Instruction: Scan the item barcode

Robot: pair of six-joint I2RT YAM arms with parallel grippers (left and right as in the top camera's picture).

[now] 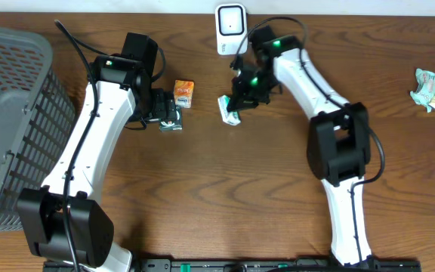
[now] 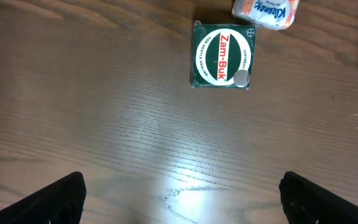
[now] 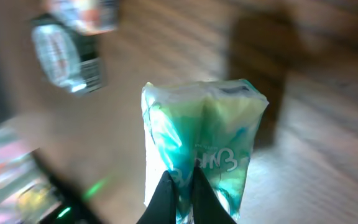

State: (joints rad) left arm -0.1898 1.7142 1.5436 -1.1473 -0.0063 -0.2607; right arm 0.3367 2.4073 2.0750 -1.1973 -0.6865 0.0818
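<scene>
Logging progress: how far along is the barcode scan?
Done: the right gripper is shut on the green-and-white packet. In hand: it holds the packet near the white scanner. Left: presenting it to the scanner. The open left gripper hovers by the Zam-Buk box.

Left end effector gapes wide; right end effector is pinched tight

You're set up at a mock shop checkout: a white barcode scanner stands on a wooden table, with a grey basket and small packaged goods around it.
</scene>
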